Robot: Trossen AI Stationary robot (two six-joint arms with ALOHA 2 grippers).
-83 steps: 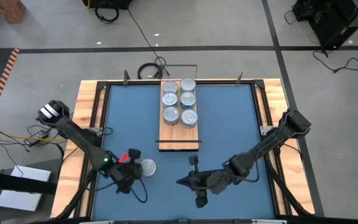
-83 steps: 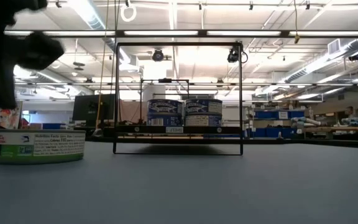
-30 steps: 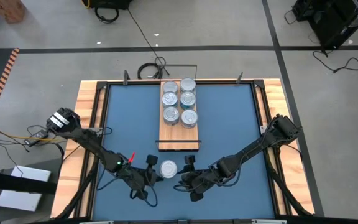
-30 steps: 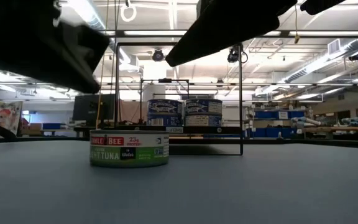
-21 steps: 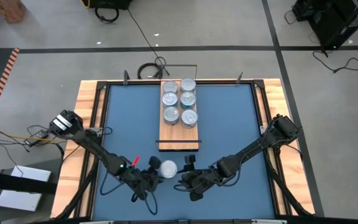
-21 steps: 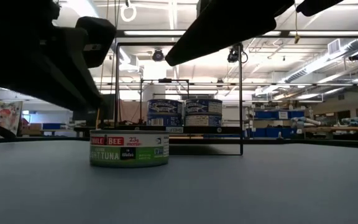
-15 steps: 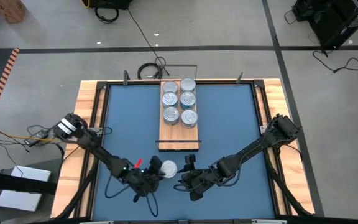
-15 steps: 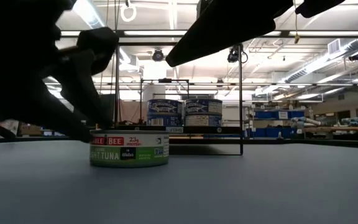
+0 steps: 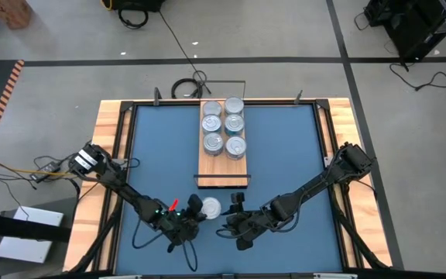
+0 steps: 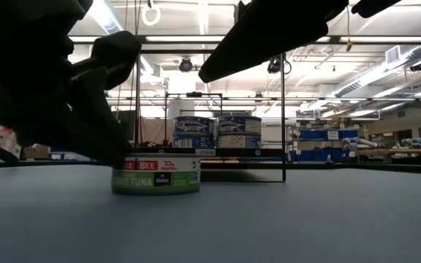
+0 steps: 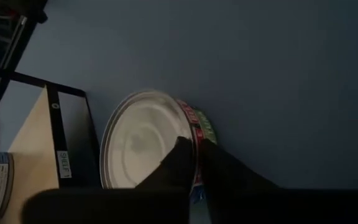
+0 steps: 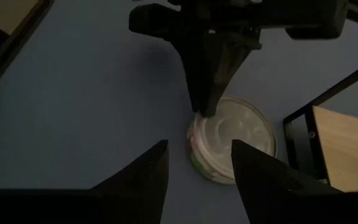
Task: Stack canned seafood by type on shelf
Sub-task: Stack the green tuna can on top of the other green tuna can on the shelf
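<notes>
tuna tin [image 9: 210, 208] | rigid, slick, light; take its sides | left fingers [image 11: 188, 158] pinch its rim | right fingers [image 12: 194, 167] spread

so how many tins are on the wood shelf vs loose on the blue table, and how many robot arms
tins seen from above on the shelf: 6, in two rows of 3
loose tins on the blue table: 1, a green-label tuna tin, the left claw at its rim
robot arms: 2
total tins: 7
</notes>
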